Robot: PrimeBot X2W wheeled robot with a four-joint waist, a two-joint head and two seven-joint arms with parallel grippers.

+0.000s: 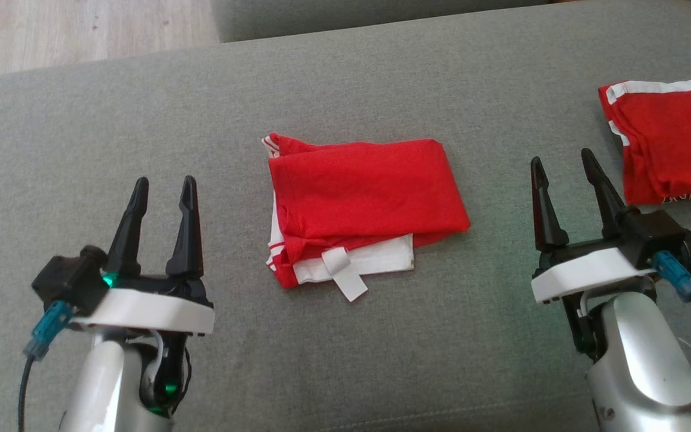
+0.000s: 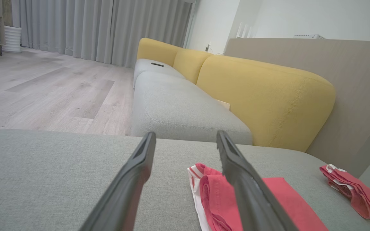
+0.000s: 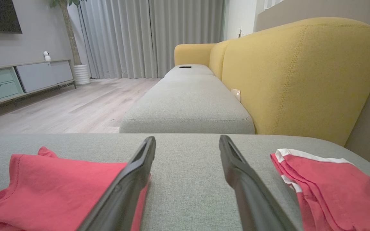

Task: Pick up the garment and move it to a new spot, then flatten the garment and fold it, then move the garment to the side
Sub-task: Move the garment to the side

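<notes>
In the head view, I see the garment (image 1: pixel 363 198) lying folded into a rough rectangle at the middle of the grey seat cushion (image 1: pixel 381 78), between my two hands and touching neither. It is soft red knit cloth with white trim layered along its near and left edges, and a flat white tab (image 1: pixel 345 273) sticks out from the near edge. The left hand (image 1: pixel 165 180) sits at lower left, its two long, dark, tapered fingers spread wide with nothing between them. The right hand (image 1: pixel 562 156) at lower right is likewise wide and empty. A second garment (image 1: pixel 666 141), red with a white band, lies folded at the far right, just beyond the right hand and apart from it. The cushion is coarse woven fabric with a rounded edge, and a pale wood-plank floor (image 1: pixel 81 30) shows past it. In the left wrist view, the fingers stand apart above bare weave, and the garment lies to their right, partly behind one finger. Ahead is another grey seat (image 2: pixel 178 109) with rounded yellow backrests (image 2: pixel 262 96) showing stitched seams, and pleated grey curtains (image 2: pixel 101 29). In the right wrist view, the garment lies left of the fingers and the second garment right of them. A low cabinet (image 3: pixel 18 80) has drawers, and a white ribbed pot (image 3: pixel 81 74) holds a slim trunk.
</notes>
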